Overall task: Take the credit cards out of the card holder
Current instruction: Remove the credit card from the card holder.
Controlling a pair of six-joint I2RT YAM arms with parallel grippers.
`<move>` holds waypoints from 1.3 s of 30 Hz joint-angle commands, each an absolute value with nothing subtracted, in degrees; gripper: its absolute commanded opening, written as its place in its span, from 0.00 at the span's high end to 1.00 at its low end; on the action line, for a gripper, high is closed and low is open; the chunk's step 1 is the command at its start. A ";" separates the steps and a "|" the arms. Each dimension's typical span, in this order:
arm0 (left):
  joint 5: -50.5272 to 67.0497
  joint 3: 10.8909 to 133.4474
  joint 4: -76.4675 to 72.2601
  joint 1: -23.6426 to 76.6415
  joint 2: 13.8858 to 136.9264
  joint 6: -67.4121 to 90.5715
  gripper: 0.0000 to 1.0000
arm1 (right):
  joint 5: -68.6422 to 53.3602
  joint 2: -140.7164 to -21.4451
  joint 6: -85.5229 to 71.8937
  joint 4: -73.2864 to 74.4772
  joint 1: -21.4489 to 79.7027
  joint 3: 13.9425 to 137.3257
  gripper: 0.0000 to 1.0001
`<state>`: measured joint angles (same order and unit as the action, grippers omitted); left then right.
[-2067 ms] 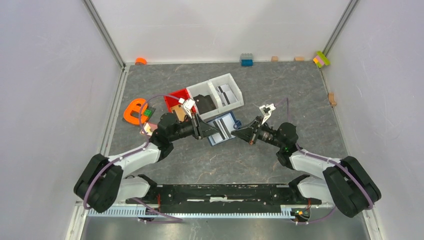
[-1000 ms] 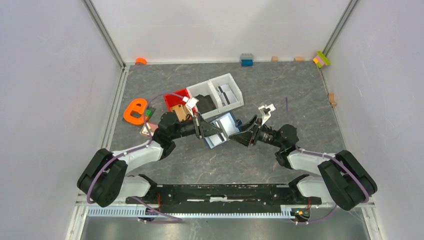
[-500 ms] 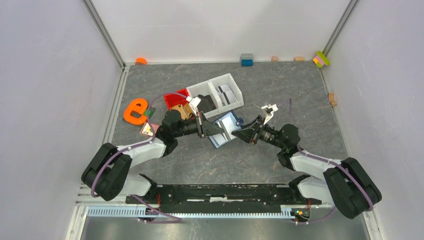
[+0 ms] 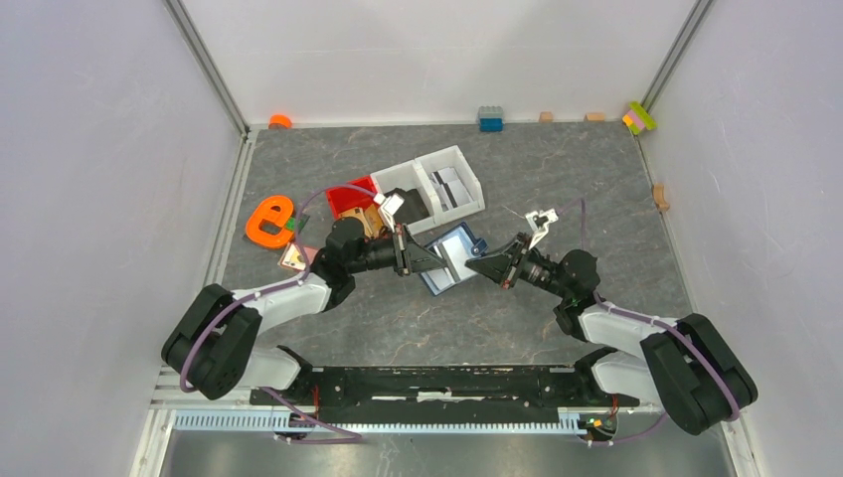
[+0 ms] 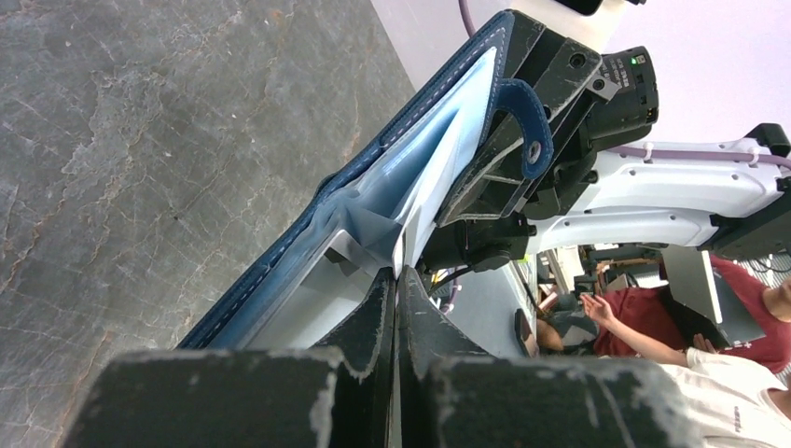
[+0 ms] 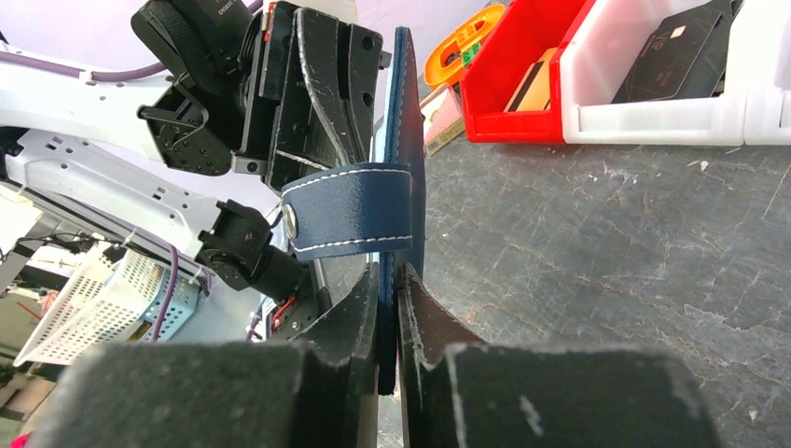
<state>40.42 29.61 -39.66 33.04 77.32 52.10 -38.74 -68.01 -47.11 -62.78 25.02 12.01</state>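
The navy-blue card holder (image 4: 452, 256) is open, light blue inside, and held off the table between both grippers. My left gripper (image 4: 427, 260) is shut on a thin light edge inside the holder (image 5: 438, 159); it looks like a credit card's edge (image 5: 399, 257). A light grey card face (image 5: 308, 294) shows in the pocket beside the left fingers. My right gripper (image 4: 479, 266) is shut on the holder's navy outer edge (image 6: 408, 103), just below the strap tab (image 6: 350, 210). The two grippers face each other, tips close.
A white two-compartment bin (image 4: 467, 159) stands behind the holder, with grey cards (image 4: 455, 187) in one side and a black item (image 4: 406, 204) in the other. A red bin (image 4: 346, 195) and an orange letter (image 4: 268, 221) lie to the left. Small blocks (image 4: 490, 118) line the far wall.
Both grippers keep their hold on the holder. The holder is now a little further right. The left arm has reached further right.
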 commanded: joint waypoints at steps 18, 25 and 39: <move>35.47 30.73 -34.38 31.27 74.05 47.80 0.98 | -37.89 -69.33 -52.48 -72.70 19.96 8.84 1.00; 33.86 30.54 -32.09 30.35 73.16 47.29 0.98 | -33.36 -66.23 -48.97 -60.95 16.82 8.25 1.00; 32.23 30.55 -30.92 29.95 73.95 47.16 0.98 | -28.13 -62.42 -43.79 -49.77 15.82 9.42 1.00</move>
<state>33.47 29.74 -31.27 30.17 74.08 49.76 -31.22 -65.06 -47.18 -53.21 16.01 8.12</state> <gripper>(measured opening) 0.029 0.093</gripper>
